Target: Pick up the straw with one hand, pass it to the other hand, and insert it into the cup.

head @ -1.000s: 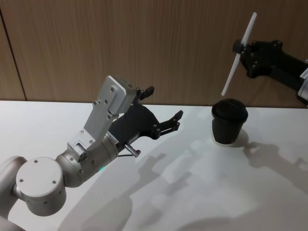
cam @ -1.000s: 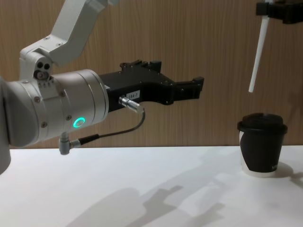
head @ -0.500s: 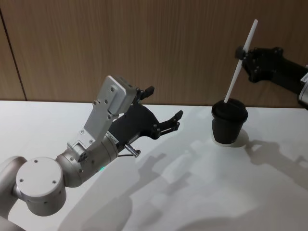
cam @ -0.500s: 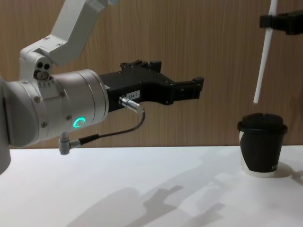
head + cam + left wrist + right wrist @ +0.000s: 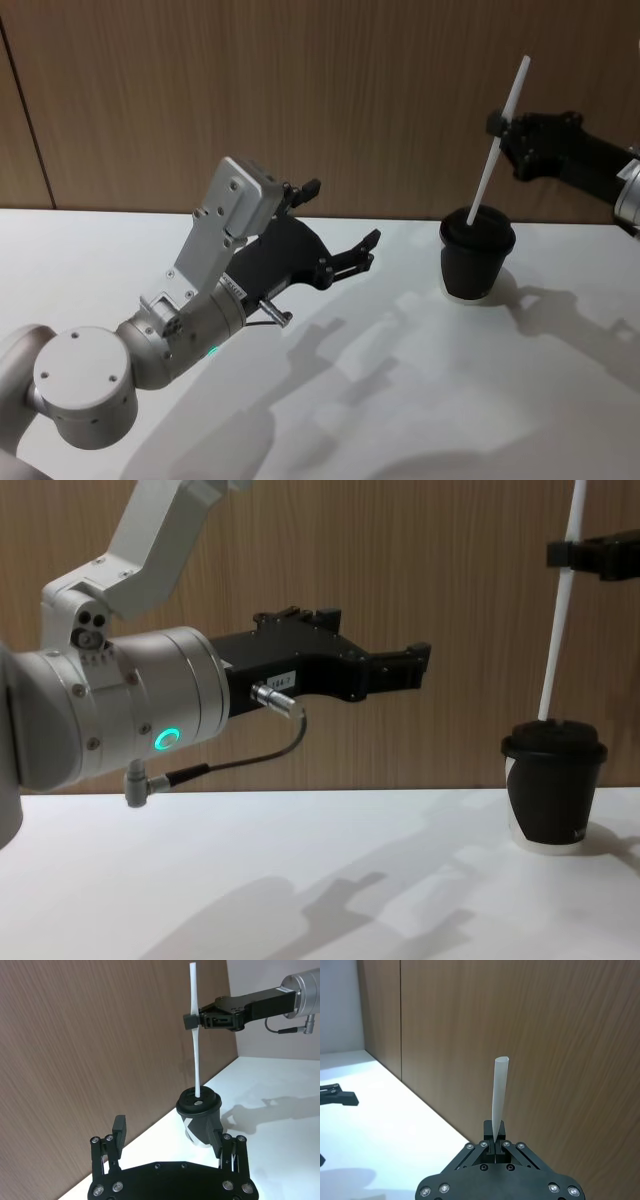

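Note:
The white straw point(image 5: 497, 140) stands steeply tilted over the black lidded cup point(image 5: 477, 257), and its lower tip touches the lid. My right gripper point(image 5: 497, 124), all black, is shut on the straw a little above its middle. In the left wrist view the straw point(image 5: 195, 1040) meets the cup's lid point(image 5: 199, 1102) at a small hole. From the chest, the straw point(image 5: 557, 630) comes down onto the cup point(image 5: 553, 792). My left gripper point(image 5: 342, 212), on the silver-grey arm, hangs open and holds nothing, well to the left of the cup.
The white table point(image 5: 450, 390) runs up to a wood-panelled wall point(image 5: 300, 90). A dark cable point(image 5: 240, 760) loops under my left wrist. Open tabletop lies between my left arm and the cup.
My right gripper has brought the straw down and a little right, so its tip went from hanging above the cup to resting on the lid. The left arm has not moved.

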{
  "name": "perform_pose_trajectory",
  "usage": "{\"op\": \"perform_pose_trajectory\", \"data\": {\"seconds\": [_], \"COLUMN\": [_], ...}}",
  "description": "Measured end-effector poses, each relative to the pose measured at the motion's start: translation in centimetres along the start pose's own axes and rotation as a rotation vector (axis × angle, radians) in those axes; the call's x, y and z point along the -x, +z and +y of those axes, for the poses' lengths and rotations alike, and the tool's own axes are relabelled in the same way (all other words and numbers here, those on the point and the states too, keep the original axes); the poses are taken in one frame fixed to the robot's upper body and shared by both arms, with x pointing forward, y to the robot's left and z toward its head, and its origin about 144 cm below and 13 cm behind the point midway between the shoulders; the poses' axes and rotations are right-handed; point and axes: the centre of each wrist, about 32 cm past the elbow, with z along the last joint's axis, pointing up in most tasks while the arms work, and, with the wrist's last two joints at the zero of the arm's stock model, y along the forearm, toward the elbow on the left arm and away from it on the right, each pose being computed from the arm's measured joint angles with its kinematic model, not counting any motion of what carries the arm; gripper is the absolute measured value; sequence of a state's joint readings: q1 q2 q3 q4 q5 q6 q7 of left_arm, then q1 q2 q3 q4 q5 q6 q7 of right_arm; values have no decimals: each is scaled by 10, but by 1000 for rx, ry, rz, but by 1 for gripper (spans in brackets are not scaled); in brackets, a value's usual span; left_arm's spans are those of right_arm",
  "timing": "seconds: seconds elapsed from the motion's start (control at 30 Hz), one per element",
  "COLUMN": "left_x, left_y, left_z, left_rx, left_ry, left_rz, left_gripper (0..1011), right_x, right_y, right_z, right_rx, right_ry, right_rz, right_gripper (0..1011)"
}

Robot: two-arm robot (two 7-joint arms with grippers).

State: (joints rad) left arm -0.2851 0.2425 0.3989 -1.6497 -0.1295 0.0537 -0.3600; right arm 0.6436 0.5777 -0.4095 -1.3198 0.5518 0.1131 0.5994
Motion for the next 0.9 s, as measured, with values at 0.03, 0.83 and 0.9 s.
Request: {"op": "perform_pose_trajectory", "data": {"seconds": [0.03,0.83,0.9], "left_x": [0,0,0], "left_y": [0,0,0], "left_z": [0,0,0], "left_rx": [0,0,0], "left_ry": [0,0,0], "left_rz": [0,0,0], "left_gripper": [1003,1003,1003], "right_x": [-1,-7,-7], "right_y": [-1,-8,-9], "right_z": [0,6,7], "right_rx": [3,31,33], "right_ry": [-2,-14,-11], "right_rz": [1,7,9], "right_gripper": [7,7,7]}}
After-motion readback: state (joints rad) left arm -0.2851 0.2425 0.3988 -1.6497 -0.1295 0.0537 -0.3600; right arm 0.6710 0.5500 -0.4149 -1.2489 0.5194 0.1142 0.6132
